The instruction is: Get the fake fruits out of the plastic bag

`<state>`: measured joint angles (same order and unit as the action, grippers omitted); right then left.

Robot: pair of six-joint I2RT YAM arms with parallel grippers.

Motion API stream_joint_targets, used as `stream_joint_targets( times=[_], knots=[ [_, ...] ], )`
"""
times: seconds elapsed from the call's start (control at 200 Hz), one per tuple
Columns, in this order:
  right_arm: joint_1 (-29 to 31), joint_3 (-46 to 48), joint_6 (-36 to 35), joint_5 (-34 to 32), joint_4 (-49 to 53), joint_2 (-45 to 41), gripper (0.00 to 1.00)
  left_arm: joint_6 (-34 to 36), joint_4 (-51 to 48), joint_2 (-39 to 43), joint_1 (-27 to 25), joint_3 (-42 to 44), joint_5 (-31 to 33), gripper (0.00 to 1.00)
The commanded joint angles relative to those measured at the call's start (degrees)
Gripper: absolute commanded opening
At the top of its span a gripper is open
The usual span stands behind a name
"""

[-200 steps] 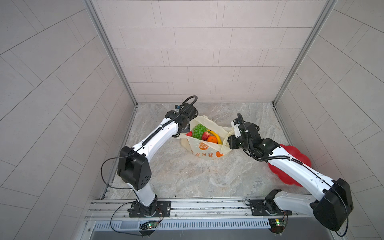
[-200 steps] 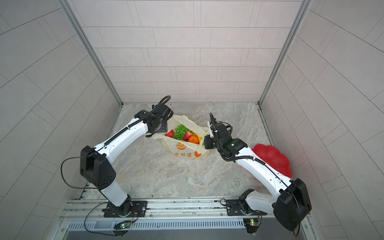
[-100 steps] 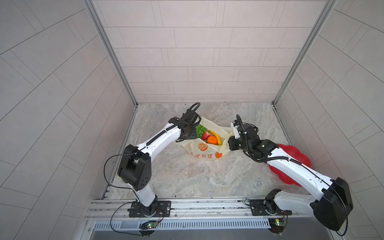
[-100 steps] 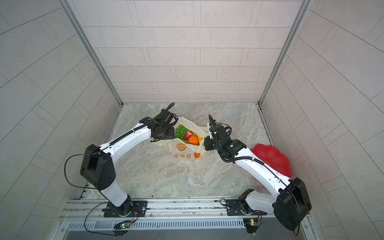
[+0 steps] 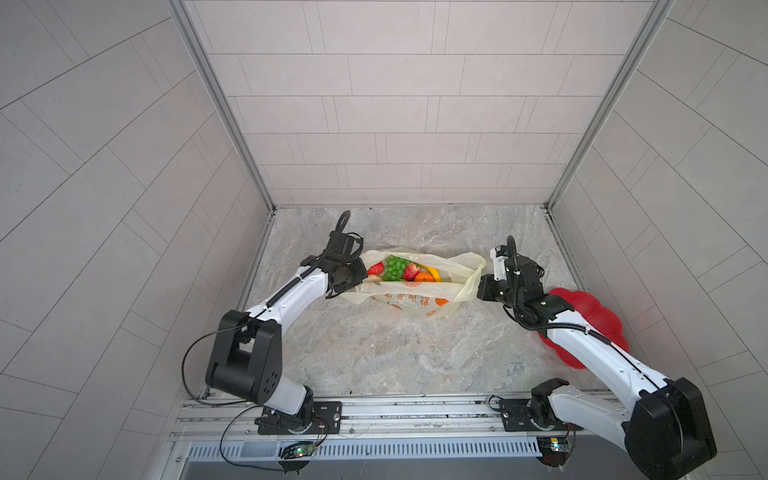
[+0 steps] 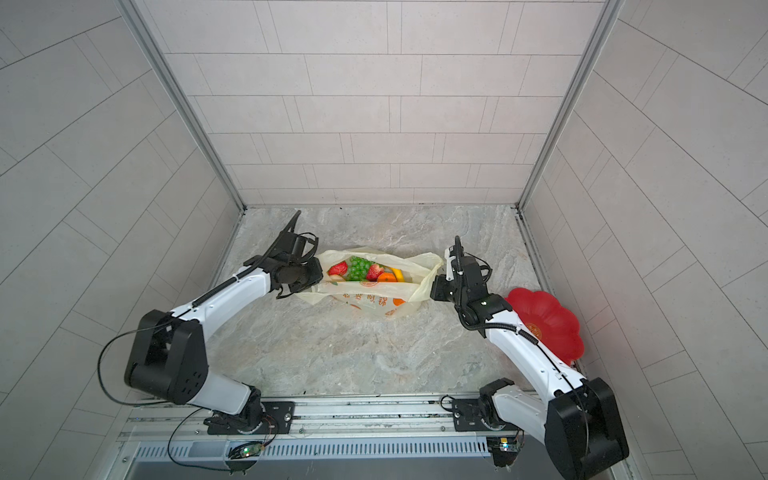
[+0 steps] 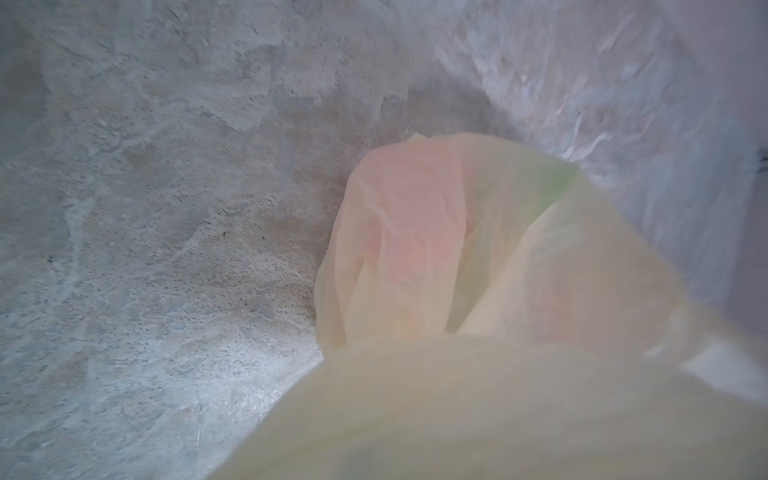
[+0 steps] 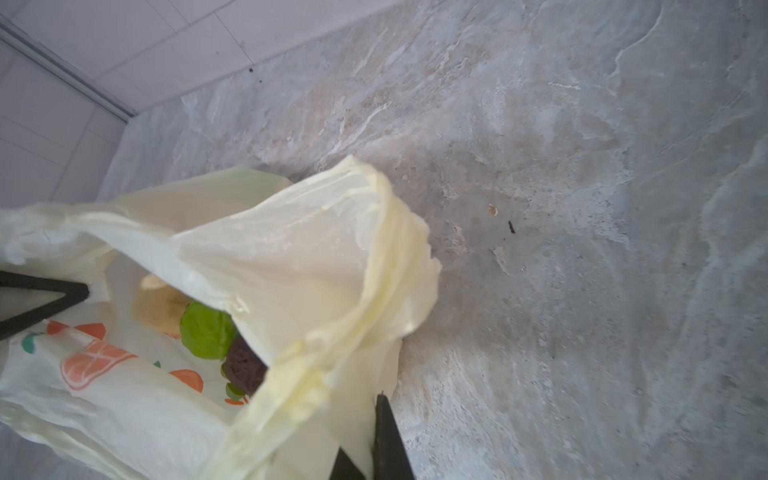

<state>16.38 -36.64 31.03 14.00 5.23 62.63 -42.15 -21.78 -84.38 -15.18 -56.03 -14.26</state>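
Note:
The pale-yellow plastic bag (image 5: 415,297) (image 6: 370,299) lies on the marble floor, its mouth stretched wide between my two grippers. Inside show fake fruits: green grapes (image 5: 392,268) (image 6: 359,268), a strawberry (image 5: 410,272), an orange (image 5: 424,277) and a banana (image 5: 434,272). My left gripper (image 5: 357,276) (image 6: 318,274) is shut on the bag's left edge. In the left wrist view, bag film (image 7: 498,291) hides the jaws. My right gripper (image 5: 480,286) (image 6: 433,289) (image 8: 365,453) is shut on the right handle (image 8: 332,374). The right wrist view shows green (image 8: 208,330), dark brown (image 8: 245,365) and cream (image 8: 160,309) fruits.
A red flower-shaped plate (image 5: 590,316) (image 6: 548,320) lies at the right wall, partly under my right arm. Tiled walls close the floor on the left, back and right. A metal rail (image 5: 415,409) carrying the arm bases runs along the front.
My left gripper came down from the bag's back-left rim to its left edge and shut. The right gripper drew its handle rightward. The bag now lies lower and stretched wider.

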Motion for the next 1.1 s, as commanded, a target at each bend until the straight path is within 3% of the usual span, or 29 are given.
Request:
stream_joint_targets(
  times=[0.0, 0.175, 0.28, 0.34, 0.405, 0.485, 0.575, 0.891, 0.996, 1.091],
  knots=[
    [-0.29, 3.56, 4.48, 3.94, -16.33, 2.13, 0.05, -5.83, 12.99, 2.25, 1.99, 4.74, -7.06, 0.0],
    [-1.31, 4.37, 5.75, 3.83, -19.72, 6.17, 0.03, -8.29, 19.97, 3.8, 4.13, 9.29, -11.99, 0.0],
    [-2.06, 3.73, 4.98, 3.67, -16.11, 4.01, 0.05, -8.64, 21.36, 4.22, 3.94, 9.98, -12.83, 0.0],
    [-2.05, 2.77, 3.86, 3.41, -12.2, 1.37, 0.16, -7.86, 19.93, 4.33, 3.34, 9.57, -11.93, 0.0],
    [-2.06, 1.5, 3.23, 1.01, -5.2, -1.63, 0.37, -6.32, 16.72, 4.69, 2.27, 8.4, -9.14, 0.0],
    [-2.06, -1.22, 1.73, -0.49, 1.61, -5.01, 0.55, -4.9, 13.98, 4.86, 0.8, 6.9, -6.83, 0.0],
    [-2.06, -1.05, 0.81, -0.52, 5.6, -8.34, 0.68, -5.23, 12.86, 4.59, 0.41, 6.07, -5.2, 0.0],
    [-0.77, -2.99, -1.38, -5.75, 21.22, -22.13, 0.73, -4.87, 10.06, 2.99, -0.77, 3.65, -2.29, 0.0],
    [5.22, -8.39, -3.35, -9.94, 24.45, -24.95, 0.72, -3.96, 9.71, 3.8, -2.23, 3.85, -1.17, 0.0],
    [13.84, -13.86, -4.2, -16.21, 27.24, -20.54, 0.7, -3.05, 9.3, 4.12, -4.15, 3.6, -0.45, 0.0]
  ],
)
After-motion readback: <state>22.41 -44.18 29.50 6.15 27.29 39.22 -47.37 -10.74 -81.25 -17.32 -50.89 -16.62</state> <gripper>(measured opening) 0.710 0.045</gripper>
